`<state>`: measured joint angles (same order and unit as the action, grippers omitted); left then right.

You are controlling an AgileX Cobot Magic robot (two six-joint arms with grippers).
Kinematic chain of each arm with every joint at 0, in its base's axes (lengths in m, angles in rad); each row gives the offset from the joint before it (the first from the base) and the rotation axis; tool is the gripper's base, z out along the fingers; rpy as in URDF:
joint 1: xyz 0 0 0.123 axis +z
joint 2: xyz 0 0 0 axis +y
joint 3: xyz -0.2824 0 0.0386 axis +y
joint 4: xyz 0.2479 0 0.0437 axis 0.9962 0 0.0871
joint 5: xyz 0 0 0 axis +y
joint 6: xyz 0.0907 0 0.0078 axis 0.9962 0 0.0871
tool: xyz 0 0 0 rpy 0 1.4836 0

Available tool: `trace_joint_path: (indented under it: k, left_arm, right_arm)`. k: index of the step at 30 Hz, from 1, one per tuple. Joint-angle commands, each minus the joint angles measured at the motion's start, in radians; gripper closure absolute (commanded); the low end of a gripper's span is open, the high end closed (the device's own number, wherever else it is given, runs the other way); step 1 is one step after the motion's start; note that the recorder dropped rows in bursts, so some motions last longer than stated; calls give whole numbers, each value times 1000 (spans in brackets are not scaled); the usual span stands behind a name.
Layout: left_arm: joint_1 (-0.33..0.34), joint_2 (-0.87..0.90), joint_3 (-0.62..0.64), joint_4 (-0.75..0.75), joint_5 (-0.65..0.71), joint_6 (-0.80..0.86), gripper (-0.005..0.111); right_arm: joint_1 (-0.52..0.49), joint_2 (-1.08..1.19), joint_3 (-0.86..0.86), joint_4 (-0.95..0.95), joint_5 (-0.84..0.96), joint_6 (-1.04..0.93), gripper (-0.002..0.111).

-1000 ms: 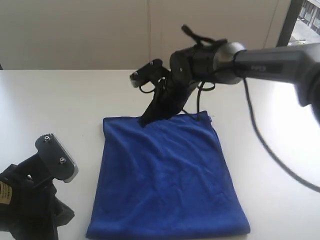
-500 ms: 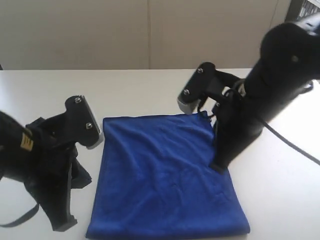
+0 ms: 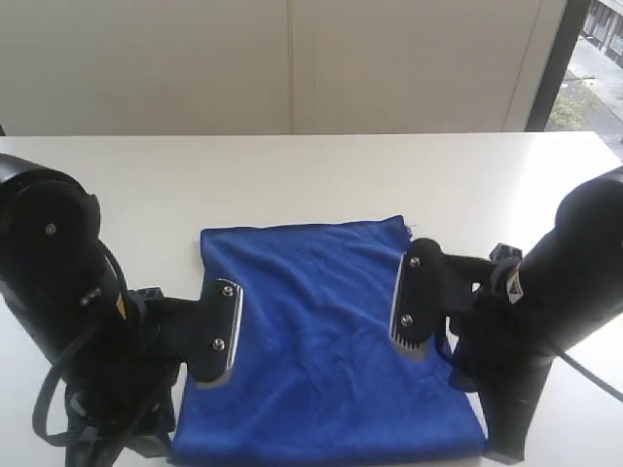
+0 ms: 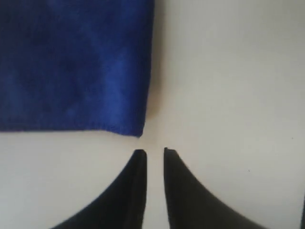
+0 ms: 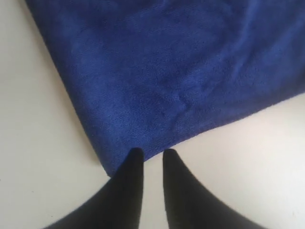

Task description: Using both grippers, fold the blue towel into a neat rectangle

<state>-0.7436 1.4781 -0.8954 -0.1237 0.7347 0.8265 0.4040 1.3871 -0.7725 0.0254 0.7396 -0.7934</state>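
Beside the blue towel (image 3: 311,292), the left tool (image 4: 153,153) and right tool (image 5: 150,153), narrowly parted and empty, should straddle its near corners before pinching.

One deep royal-blue terry towel (image 4: 71,62): plain, soft nap, lying flat; two straight edges meet at a single square corner. One pale, smooth table (image 4: 228,86): bare surface beyond both towel edges. The left gripper (image 4: 153,152): two black tapered fingers (image 4: 136,181), tips just off the towel corner and not touching it, parted by a narrow gap that shows table, nothing between them.
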Motion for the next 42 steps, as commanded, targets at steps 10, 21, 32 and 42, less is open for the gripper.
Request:
trace_joint_path:
  k: [10, 21, 32, 42]
  left_arm:
    - [3, 1, 157, -54, -310, 221, 45]
    - [3, 72, 177, -54, -368, 223, 45]
    - [3, 127, 177, -54, -374, 223, 45]
    - [3, 138, 177, -54, -383, 223, 45]
  right_arm:
    - [-4, 13, 173, -2, -277, -253, 55]
    - [-4, 118, 180, -63, -290, -251, 55]
    - [-4, 118, 204, -62, -299, -251, 55]
    - [-4, 86, 204, -56, -294, -249, 55]
